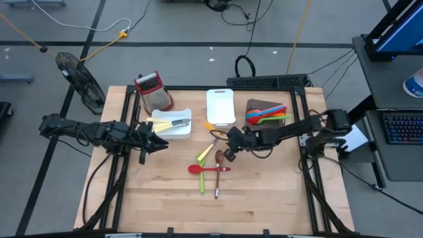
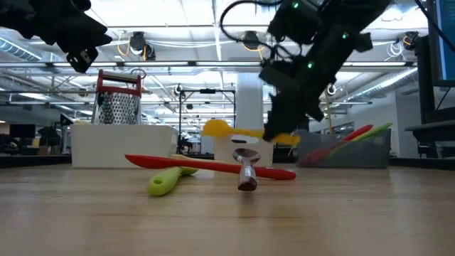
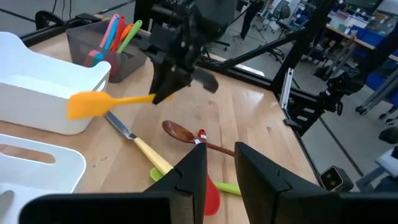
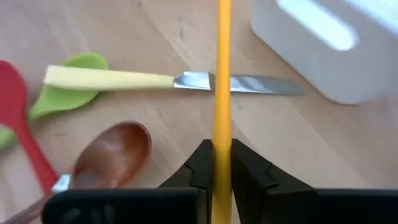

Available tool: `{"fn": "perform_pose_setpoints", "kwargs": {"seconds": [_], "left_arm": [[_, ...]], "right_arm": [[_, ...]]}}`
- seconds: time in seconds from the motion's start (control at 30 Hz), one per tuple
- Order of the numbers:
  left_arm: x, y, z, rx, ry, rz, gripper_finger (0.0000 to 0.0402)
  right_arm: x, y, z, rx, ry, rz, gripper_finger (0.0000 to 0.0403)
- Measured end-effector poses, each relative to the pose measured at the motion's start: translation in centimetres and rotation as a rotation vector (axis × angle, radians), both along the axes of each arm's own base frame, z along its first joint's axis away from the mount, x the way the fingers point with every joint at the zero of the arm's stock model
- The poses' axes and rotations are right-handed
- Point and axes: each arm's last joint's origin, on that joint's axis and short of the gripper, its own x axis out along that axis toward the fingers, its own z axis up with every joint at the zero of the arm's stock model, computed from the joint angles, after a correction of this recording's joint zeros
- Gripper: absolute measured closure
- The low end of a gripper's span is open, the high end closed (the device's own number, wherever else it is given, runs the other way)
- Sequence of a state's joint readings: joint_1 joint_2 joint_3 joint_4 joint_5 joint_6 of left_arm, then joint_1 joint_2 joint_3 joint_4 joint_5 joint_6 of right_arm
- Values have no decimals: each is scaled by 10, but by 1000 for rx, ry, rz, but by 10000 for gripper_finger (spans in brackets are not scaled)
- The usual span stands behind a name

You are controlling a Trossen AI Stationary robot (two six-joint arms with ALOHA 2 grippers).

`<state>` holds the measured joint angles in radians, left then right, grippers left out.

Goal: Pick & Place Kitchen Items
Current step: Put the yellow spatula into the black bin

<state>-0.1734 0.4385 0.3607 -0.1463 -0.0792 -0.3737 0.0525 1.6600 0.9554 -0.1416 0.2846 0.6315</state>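
- While clamped on its handle, the orange spatula is held by the right gripper above the table, beside the white tray.
- The left gripper, narrowly parted and empty, is kept left of that tray.

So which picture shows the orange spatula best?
The left wrist view: the whole orange spatula shows there, blade to handle, held off the table by the right gripper. The right wrist view shows only its handle between the fingers. The low view shows it partly behind the gripper. In the high view it's tiny.
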Motion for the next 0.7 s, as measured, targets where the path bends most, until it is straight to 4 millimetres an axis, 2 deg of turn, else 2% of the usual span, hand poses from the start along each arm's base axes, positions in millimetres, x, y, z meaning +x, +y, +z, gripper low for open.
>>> {"fn": "perform_pose_setpoints", "kwargs": {"seconds": [0.23, 0.37, 0.53, 0.7], "left_arm": [[0, 0, 0, 6, -4, -1, 316], [0, 0, 2, 6, -19, -2, 316], [0, 0, 2, 8, -25, -2, 316], [0, 0, 2, 2, -24, -1, 316]], "right_arm": [[-10, 2, 46, 5, -161, 99, 378], [-25, 0, 77, -44, -248, 131, 378], [-54, -7, 114, -177, -305, 105, 378], [-90, -14, 133, -354, -222, 55, 378]]}}
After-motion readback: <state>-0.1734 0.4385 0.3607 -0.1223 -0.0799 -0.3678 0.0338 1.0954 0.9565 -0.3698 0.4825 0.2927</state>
